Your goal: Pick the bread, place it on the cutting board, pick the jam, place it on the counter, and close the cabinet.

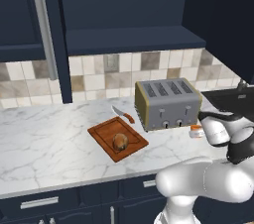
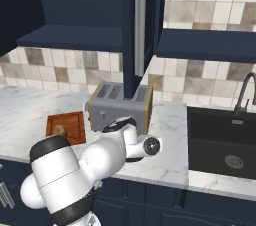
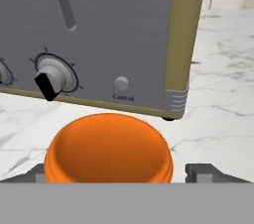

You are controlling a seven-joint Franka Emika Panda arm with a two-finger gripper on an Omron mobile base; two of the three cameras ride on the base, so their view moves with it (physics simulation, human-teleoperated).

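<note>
The jam point(image 3: 108, 148), a small, light, smooth-sided and likely slippery pot best taken across its round body, was seen standing on the counter point(image 1: 39, 139) by the toaster's point(image 1: 166, 103) front corner, between the gripper's point(image 3: 126, 174) spread jaws, seemingly released.

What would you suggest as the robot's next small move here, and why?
Probably lift the tool straight away from the jam. Its fingertips stand spread on either side of the orange pot, which sits on the counter in front of the toaster, and the bread already lies on the cutting board. The cabinet door stands open, so closing it comes next.
</note>
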